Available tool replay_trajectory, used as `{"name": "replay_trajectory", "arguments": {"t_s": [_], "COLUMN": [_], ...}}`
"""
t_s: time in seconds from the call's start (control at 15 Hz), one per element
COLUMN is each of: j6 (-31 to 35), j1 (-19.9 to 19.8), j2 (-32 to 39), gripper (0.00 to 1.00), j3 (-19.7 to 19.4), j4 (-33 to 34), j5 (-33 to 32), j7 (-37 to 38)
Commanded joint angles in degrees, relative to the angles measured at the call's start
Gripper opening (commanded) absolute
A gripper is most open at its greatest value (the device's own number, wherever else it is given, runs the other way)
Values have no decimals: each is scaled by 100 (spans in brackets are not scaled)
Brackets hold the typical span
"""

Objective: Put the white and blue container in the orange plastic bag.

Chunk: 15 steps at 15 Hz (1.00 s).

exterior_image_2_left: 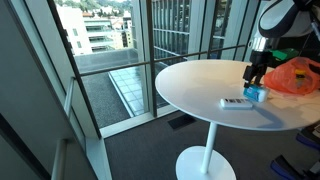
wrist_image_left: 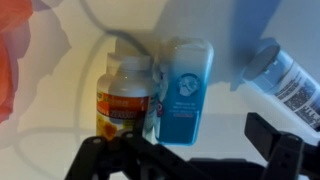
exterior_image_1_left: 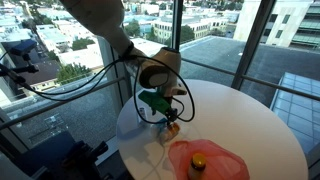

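The white and blue container (wrist_image_left: 185,95) lies on the white table in the wrist view, right next to a small white bottle with an orange label (wrist_image_left: 125,100). In an exterior view it shows as a small blue shape (exterior_image_2_left: 253,93) just below my gripper (exterior_image_2_left: 258,70). My gripper (wrist_image_left: 190,150) hovers over it, open and empty, with a dark finger on each side. The orange plastic bag (exterior_image_2_left: 295,75) lies crumpled on the table just beyond the gripper. It also shows in an exterior view (exterior_image_1_left: 215,160) and at the left edge of the wrist view (wrist_image_left: 12,60).
A slim white item with dark print (wrist_image_left: 285,80) lies beside the container, also seen in an exterior view (exterior_image_2_left: 236,102). A cream-coloured bottle with a yellow cap (exterior_image_1_left: 198,163) rests on the bag. The round white table (exterior_image_2_left: 195,85) stands by floor-length windows.
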Motion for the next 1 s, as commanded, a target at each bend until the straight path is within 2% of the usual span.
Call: {"name": "replay_trajectory", "arguments": {"t_s": [0.0,0.4,0.47,0.93], "j6": [213,279,278,172], "j1": [-157,-158,-156,-124], "j2": [100,162,159,4], "gripper": [100,100,80,26], "j3": [186,321,331,293], "j4": [4,-16,-21,-62], "j5": [101,56,52,-32], "j7": [-270,-281,-273,-185]}}
